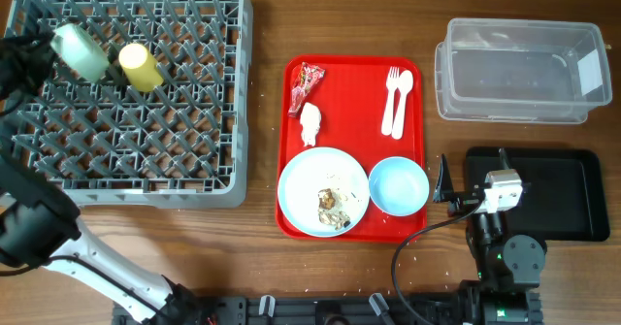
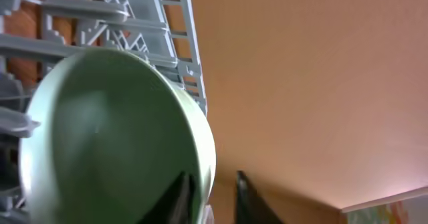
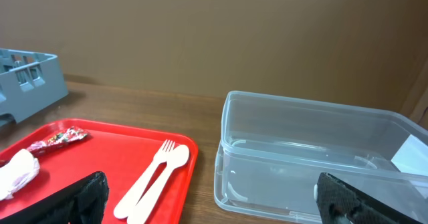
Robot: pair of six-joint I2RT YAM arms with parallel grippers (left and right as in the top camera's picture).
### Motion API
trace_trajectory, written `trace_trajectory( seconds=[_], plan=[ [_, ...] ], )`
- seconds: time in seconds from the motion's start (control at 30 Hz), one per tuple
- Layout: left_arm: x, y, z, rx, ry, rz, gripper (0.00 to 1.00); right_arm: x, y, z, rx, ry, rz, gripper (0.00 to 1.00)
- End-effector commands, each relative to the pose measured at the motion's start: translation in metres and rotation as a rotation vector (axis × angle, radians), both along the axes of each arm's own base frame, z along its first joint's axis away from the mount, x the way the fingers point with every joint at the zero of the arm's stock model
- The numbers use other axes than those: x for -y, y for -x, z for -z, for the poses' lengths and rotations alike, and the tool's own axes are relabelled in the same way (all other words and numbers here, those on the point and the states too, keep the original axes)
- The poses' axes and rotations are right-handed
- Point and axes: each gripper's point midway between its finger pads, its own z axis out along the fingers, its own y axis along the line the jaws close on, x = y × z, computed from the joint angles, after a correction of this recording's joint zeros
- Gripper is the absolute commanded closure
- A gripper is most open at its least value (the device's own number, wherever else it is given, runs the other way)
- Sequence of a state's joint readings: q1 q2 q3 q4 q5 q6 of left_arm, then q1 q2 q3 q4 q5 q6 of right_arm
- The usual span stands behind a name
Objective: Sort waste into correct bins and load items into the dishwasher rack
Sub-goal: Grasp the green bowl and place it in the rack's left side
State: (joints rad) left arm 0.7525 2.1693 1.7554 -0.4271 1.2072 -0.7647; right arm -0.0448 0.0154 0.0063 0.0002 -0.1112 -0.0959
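- your left jaws are slightly open around the rim of the pale green bowl (image 2: 114,150), tilted over a corner of the dishwasher rack (image 1: 146,194), beside the yellow cup (image 1: 141,66).
- your right jaws are spread wide, empty, near the clear tub (image 3: 307,150).

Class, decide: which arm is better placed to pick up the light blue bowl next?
Probably right. The right gripper sits open and empty beside the light blue bowl; the left gripper is slightly open around the rim of the pale green bowl at the dishwasher rack, far away.
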Motion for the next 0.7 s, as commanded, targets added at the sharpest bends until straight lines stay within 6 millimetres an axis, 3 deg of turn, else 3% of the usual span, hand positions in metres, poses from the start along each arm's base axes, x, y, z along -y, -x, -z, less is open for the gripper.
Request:
trace_trajectory(
  seconds=[0.0, 0.07, 0.13, 0.2, 0.27, 0.33, 0.37, 0.4, 0.43, 0.53, 0.6, 0.67],
  plan=[
    [-0.016, 0.016, 0.006, -0.03, 0.062, -0.029, 0.6, 0.002, 0.0, -0.002, 0.01, 0.008, 0.012, 0.0],
    [-0.029, 0.027, 0.009, -0.032, 0.049, -0.048, 0.33, 0.002, 0.0, -0.002, 0.01, 0.008, 0.012, 0.0],
    [-0.04, 0.039, 0.014, -0.046, 0.017, -0.075, 0.27, 0.002, 0.0, -0.002, 0.01, 0.008, 0.012, 0.0],
    [-0.066, 0.066, 0.035, -0.2, -0.025, -0.192, 0.26, 0.002, 0.0, -0.002, 0.01, 0.008, 0.012, 0.0],
    [-0.084, 0.094, 0.044, -0.332, -0.1, -0.28, 0.26, 0.002, 0.0, -0.002, 0.01, 0.009, 0.012, 0.0],
    [-0.096, 0.114, 0.032, -0.403, -0.176, -0.356, 0.35, 0.003, 0.0, -0.002, 0.01, 0.008, 0.013, 0.0],
    [-0.096, 0.119, 0.019, -0.414, -0.222, -0.379, 0.59, 0.002, 0.0, -0.002, 0.01, 0.008, 0.012, 0.0],
    [-0.092, 0.119, 0.009, -0.417, -0.256, -0.386, 0.87, 0.002, 0.0, -0.002, 0.01, 0.008, 0.012, 0.0],
    [-0.082, 0.113, -0.006, -0.404, -0.311, -0.382, 0.96, 0.002, 0.0, -0.002, 0.01, 0.008, 0.012, 0.0],
    [-0.047, 0.078, -0.029, -0.351, -0.482, -0.315, 0.96, 0.002, 0.0, -0.002, 0.01, 0.008, 0.012, 0.0],
    [-0.021, 0.045, -0.023, -0.36, -0.648, -0.271, 0.96, 0.002, 0.0, -0.002, 0.01, 0.008, 0.012, 0.0],
    [-0.011, 0.024, -0.004, -0.459, -0.851, -0.301, 0.96, 0.002, 0.0, -0.002, 0.01, 0.008, 0.012, 0.0]
  ],
)
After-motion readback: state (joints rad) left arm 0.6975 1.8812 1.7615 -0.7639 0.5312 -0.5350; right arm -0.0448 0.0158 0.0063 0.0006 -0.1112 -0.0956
